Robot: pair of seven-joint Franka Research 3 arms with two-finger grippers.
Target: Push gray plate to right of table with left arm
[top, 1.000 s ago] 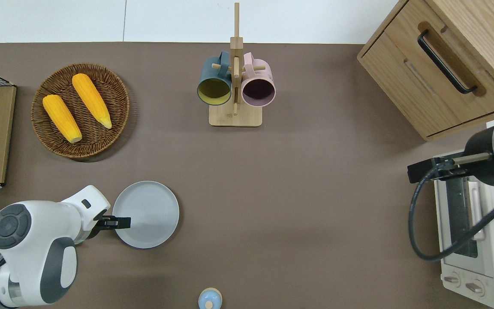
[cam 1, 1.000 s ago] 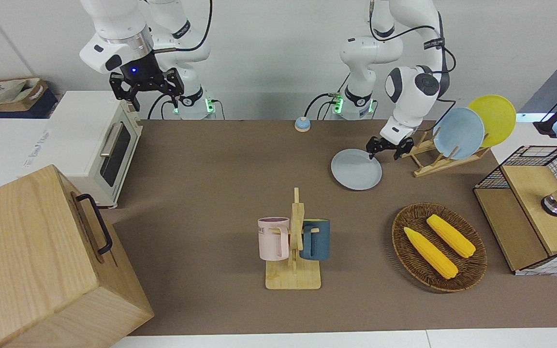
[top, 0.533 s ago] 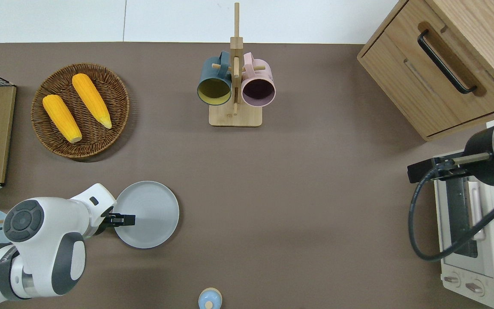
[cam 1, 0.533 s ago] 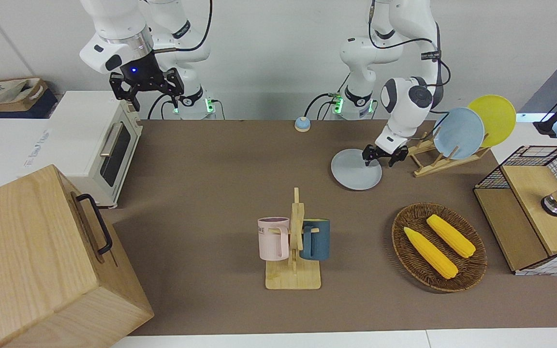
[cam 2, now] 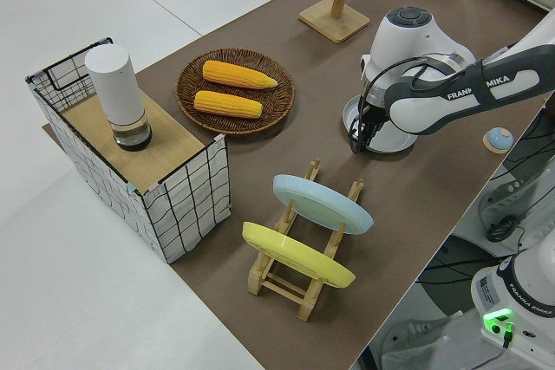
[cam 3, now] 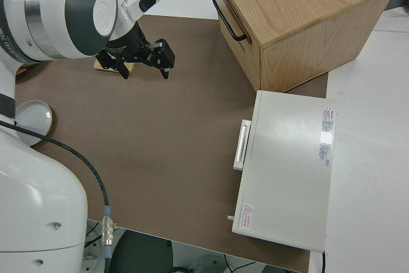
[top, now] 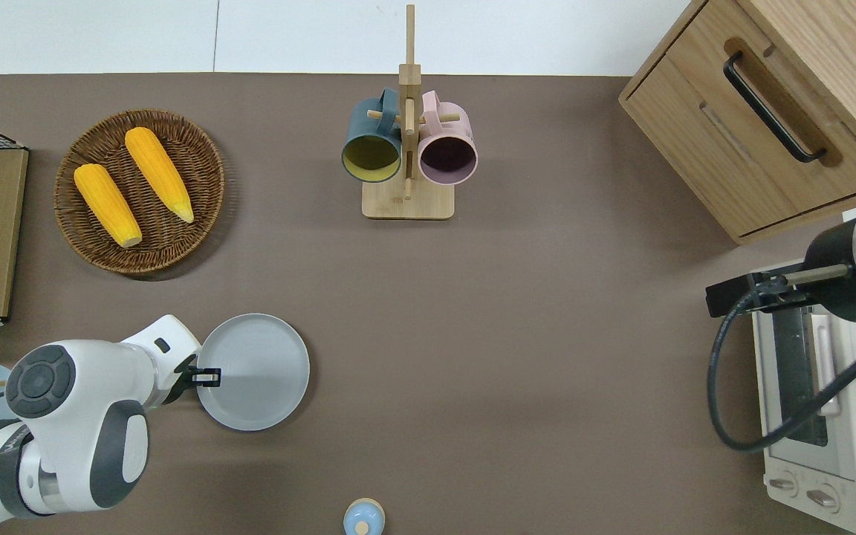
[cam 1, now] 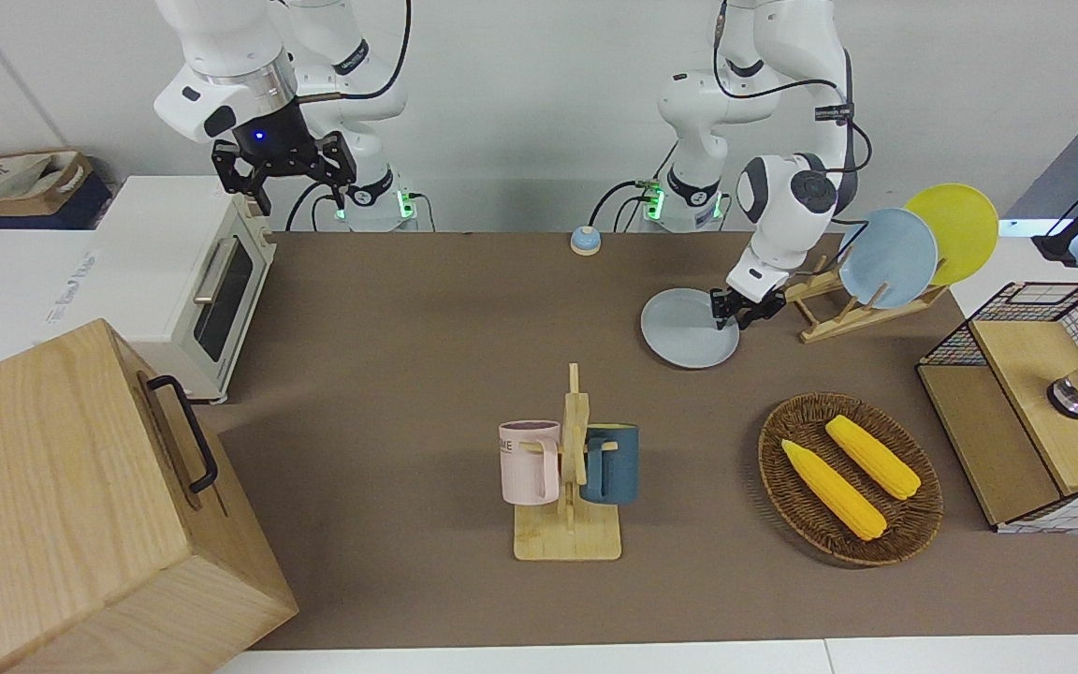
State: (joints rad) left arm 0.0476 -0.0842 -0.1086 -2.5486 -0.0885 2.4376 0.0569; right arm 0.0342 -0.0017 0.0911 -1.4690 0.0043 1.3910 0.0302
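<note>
The gray plate [cam 1: 684, 329] lies flat on the brown table [cam 1: 427, 356], toward the left arm's end and close to the robots. It also shows in the overhead view [top: 261, 371] and the left side view [cam 2: 397, 139]. My left gripper [cam 1: 734, 316] points down at the plate's rim on the edge toward the left arm's end of the table [top: 206, 377], with its fingers slightly apart and low over the rim [cam 2: 355, 141]. My right gripper [cam 1: 284, 173] is parked, open and empty.
A wooden rack holds a light-blue plate [cam 1: 887, 257] and a yellow plate [cam 1: 955, 229] beside the left gripper. A wicker basket [cam 1: 913, 524] with two corn cobs, a mug rack [cam 1: 569, 538], a small bell [cam 1: 584, 241], a toaster oven [cam 1: 193, 281] and a wooden cabinet [cam 1: 80, 505] stand around.
The left wrist has turned and dropped to the plate's rim, and its fingers look closer together. The gray plate has not moved. The right arm is still.
</note>
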